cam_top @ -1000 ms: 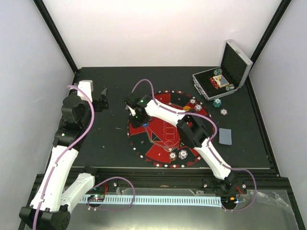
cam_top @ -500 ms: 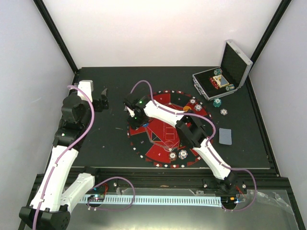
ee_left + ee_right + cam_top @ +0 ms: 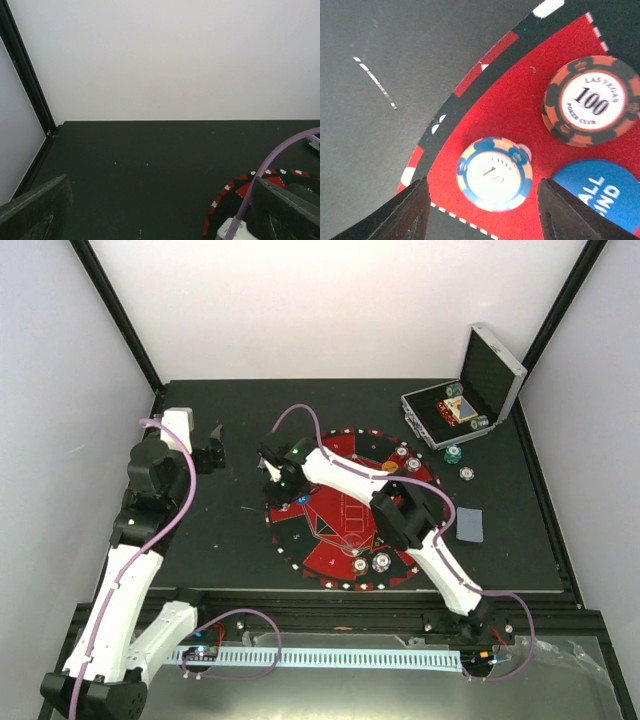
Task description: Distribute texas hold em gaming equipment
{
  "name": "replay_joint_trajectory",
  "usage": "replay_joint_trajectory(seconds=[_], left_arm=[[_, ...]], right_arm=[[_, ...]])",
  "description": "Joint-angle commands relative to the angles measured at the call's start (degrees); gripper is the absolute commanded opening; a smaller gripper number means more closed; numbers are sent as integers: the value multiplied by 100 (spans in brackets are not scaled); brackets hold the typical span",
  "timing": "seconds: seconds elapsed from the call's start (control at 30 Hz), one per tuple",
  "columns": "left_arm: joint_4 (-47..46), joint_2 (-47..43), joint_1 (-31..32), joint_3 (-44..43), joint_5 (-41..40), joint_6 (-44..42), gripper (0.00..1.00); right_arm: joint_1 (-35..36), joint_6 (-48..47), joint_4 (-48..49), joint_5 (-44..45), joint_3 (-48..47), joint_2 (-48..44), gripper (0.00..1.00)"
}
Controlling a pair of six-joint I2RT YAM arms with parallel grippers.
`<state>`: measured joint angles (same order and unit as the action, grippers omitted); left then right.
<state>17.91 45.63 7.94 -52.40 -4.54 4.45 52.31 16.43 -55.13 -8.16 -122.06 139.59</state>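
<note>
Left end effector [image 3: 212, 443]: hangs over bare black desk [image 3: 150, 150] at the far left, well apart from the play. Fingers spread wide, nothing between them, nothing touched. No change over the last second.

Right end effector [image 3: 482, 202]: low at the left rim of the big round red-and-black mat [image 3: 490, 100]. Change noted: the jaws have been widening, while the arm has barely shifted in the overhead view. The wrist view shows both fingers [image 3: 405, 210] spread. A small round blue-and-cream poker chip marked 10 [image 3: 494, 173] lies flat on the red field between them, with a gap on either side. Nothing pinched, nothing touched as far as can be seen.

Reading: chip let go, so this placement looks done.

Right of it on the same red field:
- an orange-and-black poker chip marked 100 [image 3: 592, 101], near but apart
- a blue round marker disc with white lettering [image 3: 595, 195], cut off by the frame edge

Farther right, overhead:
- grey-blue-backed playing cards [image 3: 470, 524] on the desk, off the mat
- a teal poker chip [image 3: 453, 453]
- the open silver hinged metal case [image 3: 495, 365] with pieces inside

More is probably left to hand out.
</note>
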Motion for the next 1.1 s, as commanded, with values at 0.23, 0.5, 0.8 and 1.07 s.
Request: replay_joint_trajectory(seconds=[0.23,0.5,0.8,1.07], left_arm=[[-149,-167,-36,39,-119,-23,99],[-150,-171,-45,46,-61,-1,99],[-147,-92,-45,36,-10,12,99],[-121,5,-54,28,-13,3,99]], right_arm=[[-388,179,544,1102,1976,-2612,64],[-2773,182,938,1763,4517,-4257,68],[-4947,-82,1316,1963,4441,-3817,71],[-5214,-422,1164,1910,3496,-2859,74]])
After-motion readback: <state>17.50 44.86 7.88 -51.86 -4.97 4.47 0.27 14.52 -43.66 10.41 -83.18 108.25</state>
